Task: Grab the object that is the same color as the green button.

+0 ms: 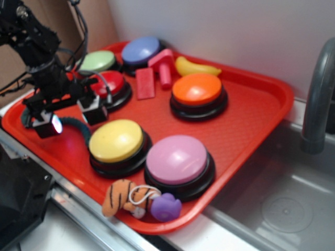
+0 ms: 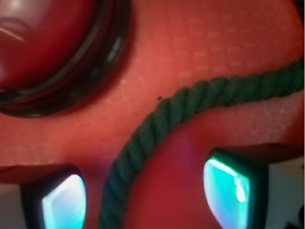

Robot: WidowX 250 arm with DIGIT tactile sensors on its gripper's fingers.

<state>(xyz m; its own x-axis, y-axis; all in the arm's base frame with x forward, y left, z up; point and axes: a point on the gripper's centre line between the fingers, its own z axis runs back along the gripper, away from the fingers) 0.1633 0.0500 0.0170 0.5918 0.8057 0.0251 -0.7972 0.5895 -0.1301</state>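
The dark green twisted rope (image 2: pixel 157 119) lies on the red tray (image 1: pixel 246 125), curving from the wrist view's right edge down between my fingers. In the exterior view the rope (image 1: pixel 78 126) shows beside the yellow button, partly hidden by my gripper. My gripper (image 1: pixel 70 119) is open, low over the tray, with one finger on each side of the rope; in the wrist view the gripper (image 2: pixel 143 195) straddles it, the rope nearer the left fingertip (image 2: pixel 62 202). The pale green button (image 1: pixel 98 61) sits at the tray's back left.
A red button (image 1: pixel 111 83) sits just behind my gripper and fills the wrist view's top left (image 2: pixel 43 47). Yellow (image 1: pixel 116 140), pink (image 1: pixel 177 159), orange (image 1: pixel 198 89) and blue (image 1: pixel 140 50) buttons, red blocks, a banana, a tiger toy and a purple piece also lie on the tray. A sink lies right.
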